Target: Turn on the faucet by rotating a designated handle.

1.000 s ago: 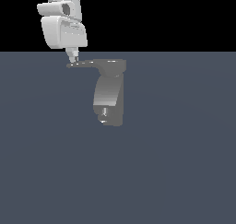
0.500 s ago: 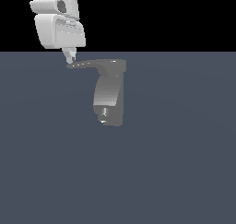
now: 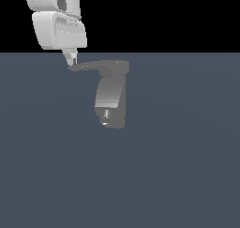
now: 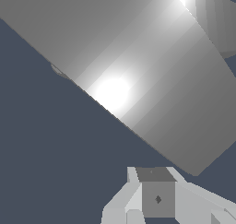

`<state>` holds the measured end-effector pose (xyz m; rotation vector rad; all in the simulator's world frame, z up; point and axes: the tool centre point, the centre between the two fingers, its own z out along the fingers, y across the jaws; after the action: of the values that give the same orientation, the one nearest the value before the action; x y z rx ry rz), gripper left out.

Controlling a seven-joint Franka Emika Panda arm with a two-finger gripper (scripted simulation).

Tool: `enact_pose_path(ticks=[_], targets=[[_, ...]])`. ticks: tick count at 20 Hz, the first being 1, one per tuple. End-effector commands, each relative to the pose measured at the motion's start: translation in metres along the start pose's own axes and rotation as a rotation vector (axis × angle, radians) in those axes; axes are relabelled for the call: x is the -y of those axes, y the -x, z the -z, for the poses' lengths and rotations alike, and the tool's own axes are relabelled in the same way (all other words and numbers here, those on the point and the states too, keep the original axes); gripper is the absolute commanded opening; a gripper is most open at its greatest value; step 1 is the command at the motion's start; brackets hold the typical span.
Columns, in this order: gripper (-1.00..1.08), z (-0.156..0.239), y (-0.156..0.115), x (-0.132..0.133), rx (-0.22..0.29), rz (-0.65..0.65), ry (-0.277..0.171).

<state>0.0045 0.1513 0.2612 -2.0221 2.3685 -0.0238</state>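
Note:
The grey faucet stands in the middle of the exterior view, its shiny nozzle low on the front. The handle is a thin dark lever reaching from the rounded hub toward the exterior view's left. My white gripper hangs above the handle's pointed tip, fingertips down against it, shut with no gap showing. In the wrist view the handle fills the picture as a broad grey bar. The hub sits at its far end, and my gripper lies just beside the bar's end.
The faucet stands on a flat dark blue-grey floor that runs across the whole exterior view, with black background above it. No other object shows.
My gripper has shifted a little toward the exterior view's left and looks larger. Its fingertips stay at the handle's tip, and the handle has barely changed its angle.

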Motion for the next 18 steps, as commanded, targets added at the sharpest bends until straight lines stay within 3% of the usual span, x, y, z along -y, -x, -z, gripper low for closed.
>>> enact_pose_path(ticks=[1,18], targets=[[-1.0,-0.004,-0.012,-0.006,-0.006,-0.01,0.01],[-1.0,-0.008,-0.043,-0.046,-0.009,-0.009,0.021]])
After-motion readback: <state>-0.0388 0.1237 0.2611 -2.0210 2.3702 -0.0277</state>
